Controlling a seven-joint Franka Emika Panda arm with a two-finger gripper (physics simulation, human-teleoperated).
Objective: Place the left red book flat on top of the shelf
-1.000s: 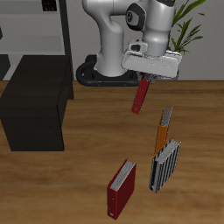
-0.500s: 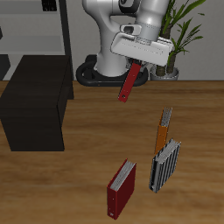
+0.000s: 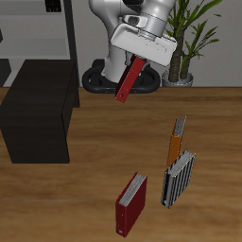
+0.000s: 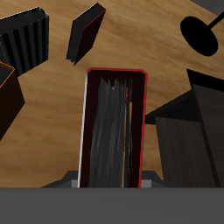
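Note:
My gripper (image 3: 141, 60) is shut on the left red book (image 3: 129, 81), a thin dark-red hardcover, and holds it tilted in the air in front of the robot's base, well above the table. The wrist view shows the book (image 4: 112, 131) end-on between the jaws, with its pages visible. The shelf (image 3: 38, 109), a low matt-black box with a flat top, stands off to the side of the book and lower; it also shows in the wrist view (image 4: 197, 131). The second red book (image 3: 131, 203) lies near the table's front edge.
An orange book (image 3: 177, 138) stands beside a black-and-white striped book (image 3: 178, 177). A tall thin-framed grey rack (image 3: 47, 33) stands behind the shelf. A potted plant (image 3: 194, 33) is at the back. In the wrist view, the second red book (image 4: 87, 32) and the striped book lie below.
The gripper has risen and moved toward the shelf's side with the red book, which now tilts more. Nothing on the table has moved.

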